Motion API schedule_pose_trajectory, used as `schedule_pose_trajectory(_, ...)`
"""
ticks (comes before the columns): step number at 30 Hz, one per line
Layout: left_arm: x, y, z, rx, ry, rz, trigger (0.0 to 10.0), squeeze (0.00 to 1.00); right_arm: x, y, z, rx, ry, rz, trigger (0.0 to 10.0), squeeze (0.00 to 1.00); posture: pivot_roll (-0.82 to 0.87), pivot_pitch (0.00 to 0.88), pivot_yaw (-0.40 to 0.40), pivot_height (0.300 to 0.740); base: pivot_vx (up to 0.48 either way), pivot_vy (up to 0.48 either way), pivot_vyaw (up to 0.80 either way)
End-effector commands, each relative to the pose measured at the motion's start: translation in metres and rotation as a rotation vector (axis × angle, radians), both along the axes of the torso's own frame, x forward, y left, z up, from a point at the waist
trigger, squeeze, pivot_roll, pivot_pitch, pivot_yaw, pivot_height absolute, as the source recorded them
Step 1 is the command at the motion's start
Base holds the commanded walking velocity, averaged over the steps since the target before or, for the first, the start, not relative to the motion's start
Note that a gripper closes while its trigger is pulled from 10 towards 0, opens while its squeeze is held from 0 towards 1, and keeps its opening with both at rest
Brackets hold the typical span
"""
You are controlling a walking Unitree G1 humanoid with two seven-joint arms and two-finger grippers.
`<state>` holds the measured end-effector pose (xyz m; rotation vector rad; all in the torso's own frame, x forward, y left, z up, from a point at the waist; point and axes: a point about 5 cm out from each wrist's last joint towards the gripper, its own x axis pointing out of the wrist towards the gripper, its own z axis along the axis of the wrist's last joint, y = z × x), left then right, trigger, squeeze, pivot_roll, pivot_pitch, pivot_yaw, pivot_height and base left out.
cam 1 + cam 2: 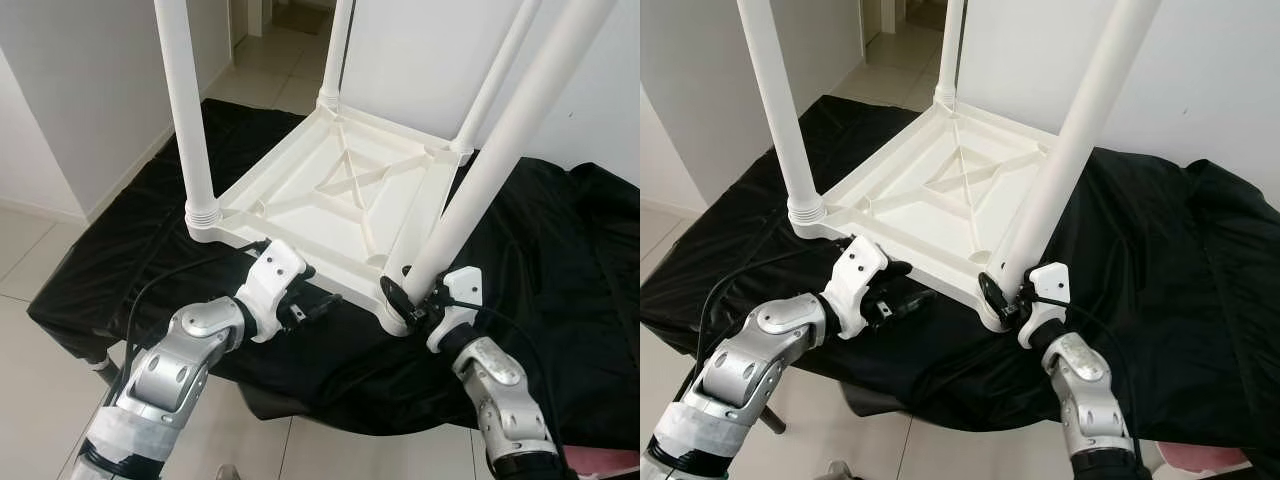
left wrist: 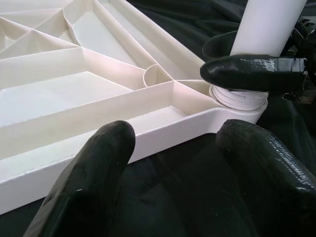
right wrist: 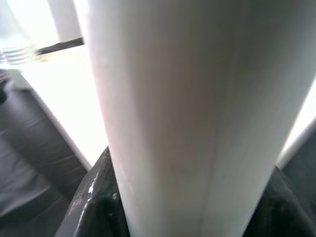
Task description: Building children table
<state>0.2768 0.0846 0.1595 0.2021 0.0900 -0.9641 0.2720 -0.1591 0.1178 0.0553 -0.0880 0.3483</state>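
A white plastic children's table (image 1: 300, 205) lies upside down on a black cloth. Three white legs stand upright in its corners, the near-left leg (image 1: 190, 120) among them. The fourth leg (image 1: 500, 150) leans at the near-right corner, its threaded base (image 2: 238, 97) at the socket. My right gripper (image 1: 405, 300) is shut on this leg just above the base; the leg (image 3: 187, 108) sits between its fingers (image 3: 96, 202). My left gripper (image 1: 312, 306) is open, low at the table's near edge (image 2: 148, 138), a short way left of that corner, nothing between its fingers (image 2: 106, 158).
The black cloth (image 1: 560, 250) drapes over a low surface and hangs past its near edge. Pale tiled floor (image 1: 30, 330) lies around it, with white walls (image 1: 90, 90) on the left and behind. A black cable (image 1: 150, 290) loops by my left arm.
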Motion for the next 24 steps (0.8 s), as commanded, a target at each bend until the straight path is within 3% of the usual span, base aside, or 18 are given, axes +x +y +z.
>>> schedule_pose_trajectory(1, 0.0, -0.001, -0.005, 0.017, 0.01, 0.004, 10.0, 0.0, -0.001, -0.007, 0.005, 0.035, -0.004, -0.06, 10.0, 0.0, 0.01, 0.054, -0.075, 0.74, 0.0, 0.0, 0.0)
schedule_pose_trajectory(3, 0.0, -0.002, -0.005, 0.013, 0.012, 0.002, 10.0, 0.0, -0.003, -0.005, 0.005, 0.04, -0.006, -0.082, 10.0, 0.0, 0.0, 0.057, -0.076, 0.74, 0.0, 0.0, 0.0)
schedule_pose_trajectory(5, -0.001, -0.005, -0.006, 0.004, 0.015, -0.007, 10.0, 0.0, -0.007, -0.003, 0.005, 0.062, 0.004, -0.218, 10.0, 0.0, 0.0, 0.061, -0.079, 0.74, 0.0, 0.0, 0.0)
schedule_pose_trajectory(6, -0.001, -0.005, -0.006, 0.004, 0.015, -0.007, 10.0, 0.0, -0.007, -0.003, 0.005, 0.062, 0.004, -0.218, 10.0, 0.0, 0.0, 0.061, -0.079, 0.74, 0.0, 0.0, 0.0)
schedule_pose_trajectory(9, -0.003, -0.007, -0.007, 0.0, 0.015, -0.013, 10.0, 0.0, -0.012, -0.004, 0.005, 0.072, 0.022, -0.409, 10.0, 0.0, 0.0, 0.061, -0.082, 0.74, 0.0, 0.0, 0.0)
schedule_pose_trajectory(12, -0.003, -0.008, -0.007, -0.008, 0.016, -0.007, 10.0, 0.0, -0.016, -0.004, 0.006, 0.058, 0.033, -0.513, 10.0, 0.0, 0.01, 0.056, -0.097, 0.74, 0.0, 0.0, 0.0)
schedule_pose_trajectory(17, -0.003, -0.006, -0.006, -0.03, 0.02, 0.015, 10.0, 0.0, -0.017, -0.003, 0.008, 0.067, 0.027, -0.529, 10.0, 0.0, 0.01, 0.052, -0.091, 0.74, 0.0, 0.0, 0.0)
schedule_pose_trajectory(24, -0.002, -0.001, -0.002, -0.026, 0.0, 0.032, 10.0, 0.0, -0.015, 0.019, 0.011, 0.077, 0.017, -0.416, 10.0, 0.0, 0.03, 0.047, -0.089, 0.74, 0.0, 0.0, 0.0)
